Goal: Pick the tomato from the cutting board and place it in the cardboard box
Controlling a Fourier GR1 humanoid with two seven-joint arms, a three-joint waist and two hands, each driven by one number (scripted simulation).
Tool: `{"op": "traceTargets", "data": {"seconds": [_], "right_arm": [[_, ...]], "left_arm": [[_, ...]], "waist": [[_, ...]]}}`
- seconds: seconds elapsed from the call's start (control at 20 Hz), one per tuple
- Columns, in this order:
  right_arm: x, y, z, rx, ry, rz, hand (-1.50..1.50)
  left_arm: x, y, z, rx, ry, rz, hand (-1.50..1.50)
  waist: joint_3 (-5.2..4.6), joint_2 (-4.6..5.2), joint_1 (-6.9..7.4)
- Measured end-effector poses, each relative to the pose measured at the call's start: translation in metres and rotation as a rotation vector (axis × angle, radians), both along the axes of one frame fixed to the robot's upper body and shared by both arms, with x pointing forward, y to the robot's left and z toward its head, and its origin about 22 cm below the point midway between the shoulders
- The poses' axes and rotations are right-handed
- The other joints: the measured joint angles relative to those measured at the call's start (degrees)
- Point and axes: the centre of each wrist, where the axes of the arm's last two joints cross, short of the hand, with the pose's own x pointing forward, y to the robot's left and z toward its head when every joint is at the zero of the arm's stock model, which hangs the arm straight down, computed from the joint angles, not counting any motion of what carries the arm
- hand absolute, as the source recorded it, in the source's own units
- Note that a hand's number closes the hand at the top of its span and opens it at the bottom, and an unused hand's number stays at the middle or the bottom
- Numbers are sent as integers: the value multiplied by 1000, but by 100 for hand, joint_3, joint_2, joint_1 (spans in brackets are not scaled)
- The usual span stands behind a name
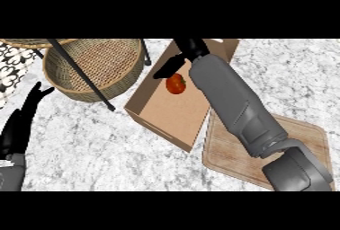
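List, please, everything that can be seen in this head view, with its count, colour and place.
tomato: one, red-orange, inside the cardboard box, beside the right hand's fingers.
cardboard box: one, brown, open, centre of the counter, its right side against the cutting board.
cutting board: one, light wood, right of the box, partly under the right forearm.
wicker baskets: two, tan, upper left; a thin black rod crosses over the lower one.
patterned object: one, black and white, at the left edge; cannot tell what it is.
counter: one, grey-white marble.
left hand: one, black, open, resting at the left edge, fingers up.
right hand: one, black, over the box by the tomato, fingers relaxed.
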Motion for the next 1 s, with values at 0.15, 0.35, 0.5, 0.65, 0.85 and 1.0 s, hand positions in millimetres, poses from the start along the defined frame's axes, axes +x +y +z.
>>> {"op": "traceTargets", "data": {"seconds": [0.15, 0.35, 0.5, 0.65, 0.85, 1.0], "right_arm": [[2, -3, 6, 115, -25, -13, -150], [8, -18, 13, 253, -35, -43, -150], [16, -43, 23, 324, -28, -49, -150], [22, -74, 25, 381, -22, -69, -150], [26, -125, 24, 406, -13, -111, -150], [26, -168, 28, 409, -15, -140, -150]], "left_arm": [[-4, 2, -2, 0, 2, 7, 0], [-6, 6, -2, 9, 7, 35, 0], [-9, 7, -5, 5, 1, 42, 0], [-11, 8, -7, 7, -6, 44, 0], [-13, 11, -7, 7, -3, 40, 0], [-15, 8, -10, 4, -9, 37, 0]], "waist": [[2, -18, -57], [7, -32, -140], [16, -43, -181], [18, -42, -201], [20, -46, -225], [22, -43, -224]]}}
